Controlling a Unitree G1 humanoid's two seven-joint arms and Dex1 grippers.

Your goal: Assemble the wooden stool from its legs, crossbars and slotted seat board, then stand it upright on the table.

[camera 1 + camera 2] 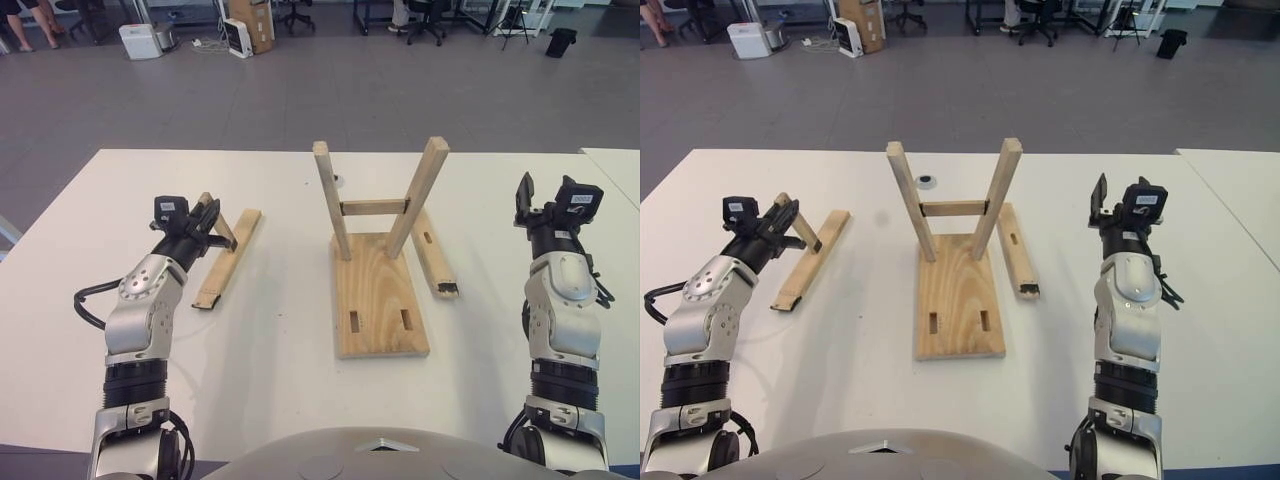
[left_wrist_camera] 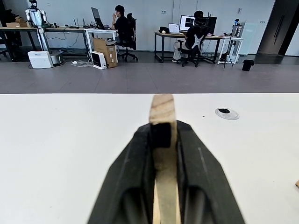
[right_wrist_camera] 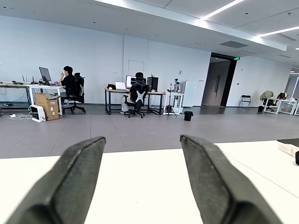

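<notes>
Stool's half-built: seat board [image 1: 380,300] flat on the desk [image 1: 250,380], upright legs [image 1: 332,205] w/ crossbar [image 1: 374,207] standing at its far end, near slots vacant. Left pincer [image 1: 208,216] clamped tight on a crossbar [image 2: 162,107] left of the board, spare leg [image 1: 228,258] just board-side of it. Right pincer [image 3: 142,140] right of the board, gaping, nothing held. Loose leg [image 1: 432,255] lies along the board's right edge, parallel to it; right arm's nearer, I reckon.

Seat board [image 1: 380,310] lies centre of the tabletop [image 1: 280,380], leg frame [image 1: 375,207] standing on its far end; loose leg [image 1: 433,252] just right; far left, another leg [image 1: 230,257] beside a wooden bar [image 2: 162,107] in the left pincer [image 1: 207,215].
</notes>
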